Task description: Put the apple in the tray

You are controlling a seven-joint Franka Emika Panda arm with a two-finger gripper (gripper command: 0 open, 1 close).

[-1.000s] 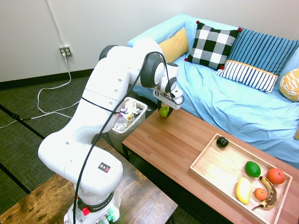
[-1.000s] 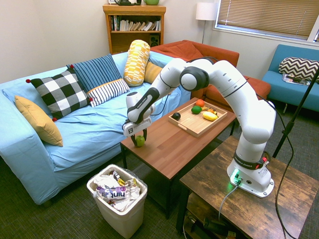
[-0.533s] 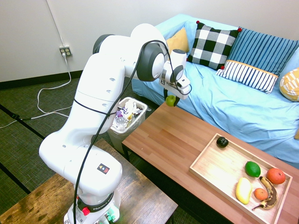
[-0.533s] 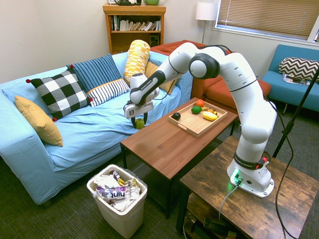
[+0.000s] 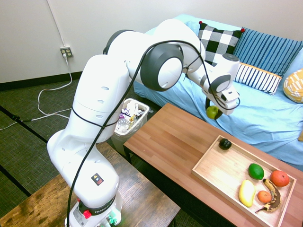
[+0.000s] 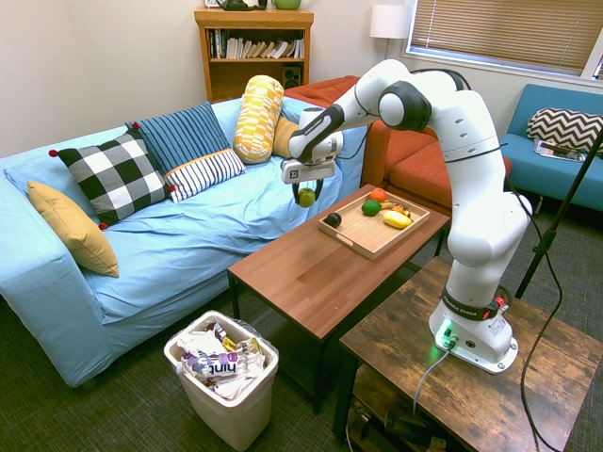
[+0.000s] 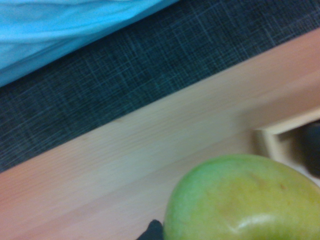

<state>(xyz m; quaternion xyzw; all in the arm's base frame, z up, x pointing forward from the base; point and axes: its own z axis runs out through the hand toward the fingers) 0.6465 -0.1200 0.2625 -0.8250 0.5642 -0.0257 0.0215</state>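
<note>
gripper (image 5: 214,112) hangs in the air with jaws closed on the apple (image 5: 212,112), yellow-green, lifted clear of the bench (image 5: 175,142), near its sofa-side edge and just short of the tray (image 5: 213,172). in the second exterior view the apple (image 6: 306,197) sits under the gripper (image 6: 306,195), above the bench's (image 6: 311,268) long edge beside the tray's (image 6: 363,240) near corner. wrist view shows the apple (image 7: 240,200) close up, blurry, with the reddish bench (image 7: 125,170) below it, one light tray corner (image 7: 272,142), dark carpet (image 7: 150,65) and blue sofa cover (image 7: 60,30). tray is light wood, low rim, on the end of the bench away from the trash bin. it holds a small black fruit (image 5: 225,144) at the corner nearest the apple, a green oval fruit (image 5: 256,171), an orange-red fruit (image 5: 279,178), a smaller orange one (image 5: 264,196), a yellow fruit (image 5: 246,193) and a browned banana (image 5: 273,196). rest of the bench top is plain reddish-brown wood grain. room: blue-covered sofa (image 5: 246,101) along the bench with a checked pillow (image 5: 215,45), striped pillows (image 5: 265,52) and a mustard pillow (image 6: 73,228); white trash bin (image 5: 129,118) full of wrappers on the dark carpet by the bench end; bookshelf (image 6: 254,52) against the wall, orange armchair (image 6: 415,169), window blinds (image 6: 504,33), floor lamp (image 6: 388,24).
</note>
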